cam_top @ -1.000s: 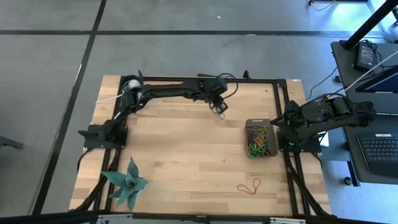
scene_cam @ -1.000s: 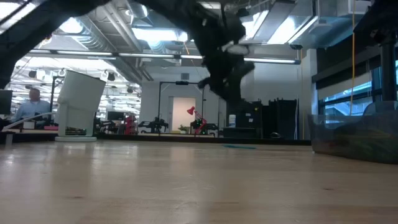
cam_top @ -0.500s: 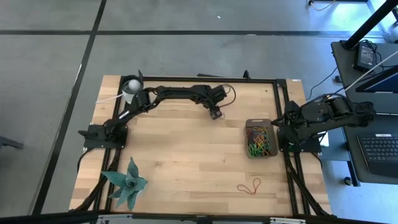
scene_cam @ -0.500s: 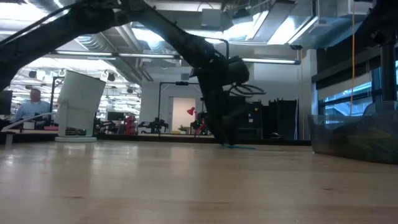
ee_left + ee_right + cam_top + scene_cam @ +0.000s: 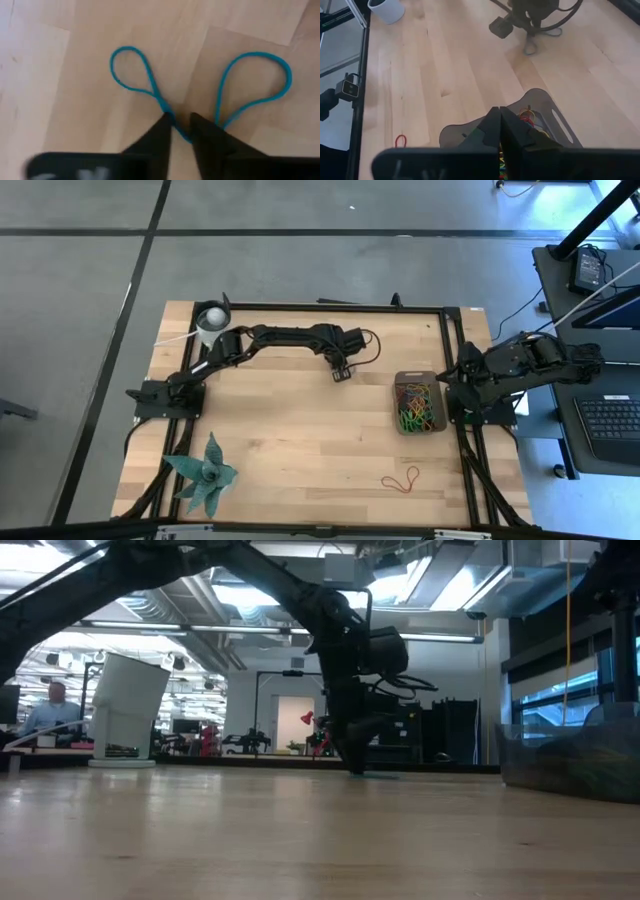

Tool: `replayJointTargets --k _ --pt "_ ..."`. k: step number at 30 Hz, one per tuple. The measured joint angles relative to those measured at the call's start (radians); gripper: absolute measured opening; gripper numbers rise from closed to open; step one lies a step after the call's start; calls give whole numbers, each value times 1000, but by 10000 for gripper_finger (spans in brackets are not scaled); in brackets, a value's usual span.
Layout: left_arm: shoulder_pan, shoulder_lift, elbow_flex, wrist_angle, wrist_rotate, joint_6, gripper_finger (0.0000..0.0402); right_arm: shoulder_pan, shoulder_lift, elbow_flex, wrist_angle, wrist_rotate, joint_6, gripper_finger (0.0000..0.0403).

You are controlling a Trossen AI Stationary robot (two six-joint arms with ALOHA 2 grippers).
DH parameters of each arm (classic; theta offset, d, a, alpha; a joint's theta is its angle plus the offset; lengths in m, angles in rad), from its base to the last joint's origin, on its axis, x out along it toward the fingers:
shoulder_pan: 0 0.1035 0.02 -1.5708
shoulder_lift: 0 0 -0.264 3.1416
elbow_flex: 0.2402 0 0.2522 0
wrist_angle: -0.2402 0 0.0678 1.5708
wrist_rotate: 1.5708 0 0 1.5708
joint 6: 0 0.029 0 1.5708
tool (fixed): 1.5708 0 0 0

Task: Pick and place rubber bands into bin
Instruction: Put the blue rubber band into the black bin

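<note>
1. The left gripper (image 5: 341,375) has dropped to the table since a second ago, when it hung higher and nearer the bin. It now touches the wood at about 1 o'clock from the table's centre.
2. In the left wrist view, its fingertips (image 5: 161,131) stand a narrow gap apart, pinching in on the middle of a blue rubber band (image 5: 218,95) that lies flat in two loops. The band is between the tips; whether it is gripped firmly I cannot tell. By my reading, the pick is just starting.
3. The bin (image 5: 418,402) sits at about 3 o'clock, near the table's right edge, already holding many coloured rubber bands (image 5: 416,408).
4. A red rubber band (image 5: 402,480) lies loose at about 5 o'clock, well apart from both arms.
5. The right gripper (image 5: 499,131) waits just beside the bin with its fingers pressed together, holding nothing.
6. Only the wrist view shows the blue band clearly; the overhead view hides it under the gripper. The low view shows the left gripper (image 5: 352,760) meeting the tabletop.
</note>
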Motion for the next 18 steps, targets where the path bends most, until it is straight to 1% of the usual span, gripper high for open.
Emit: replayJointTargets --k 2,4,8,10,12,16,18 --pt "-6 1 0 -8 -1 -35 28 0 0 0 0 0 0 9" --pt "-9 -6 -1 -15 -3 -72 10 0 0 0 0 0 0 13" --pt "-14 -54 -3 -40 -5 -80 2 0 0 0 0 1 0 15" --pt "-19 -83 5 -97 26 -79 2 0 0 0 1 1 0 15" --pt "-25 -119 33 -62 36 -80 2 0 1 0 1 3 0 15" --pt "-21 -237 64 -35 35 -80 2 0 1 0 5 3 2 15" --pt "-23 -265 68 -47 29 -80 2 0 0 -6 34 3 -1 15"
